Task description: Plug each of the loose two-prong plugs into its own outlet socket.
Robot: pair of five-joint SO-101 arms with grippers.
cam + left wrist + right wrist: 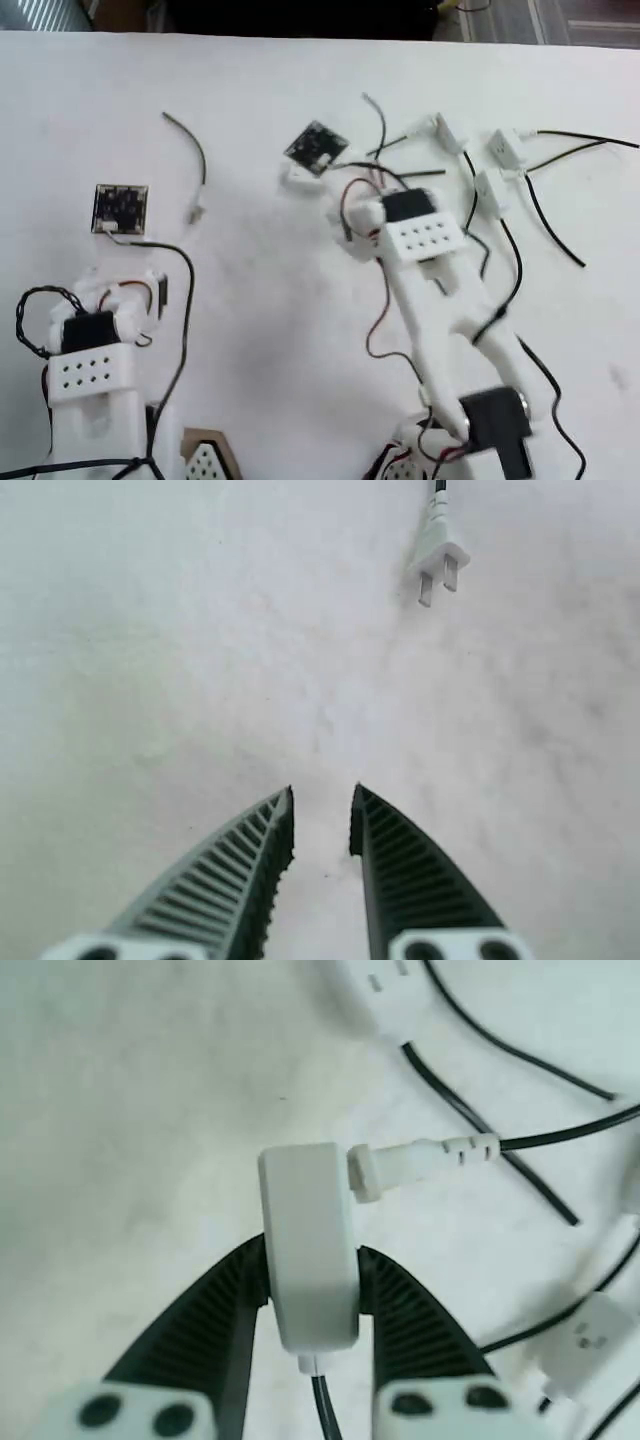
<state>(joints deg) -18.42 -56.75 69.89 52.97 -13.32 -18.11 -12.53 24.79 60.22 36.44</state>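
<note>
Right pincer (312, 1256) clamps a white socket (305, 1205), a plug (400, 1160) touching its side; left pincer (322, 794) hangs released over the table (150, 630) near a loose plug (438, 555).

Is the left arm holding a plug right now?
No, its jaws stand apart with nothing between them, and the white two-prong plug lies loose on the table ahead of them.
</note>
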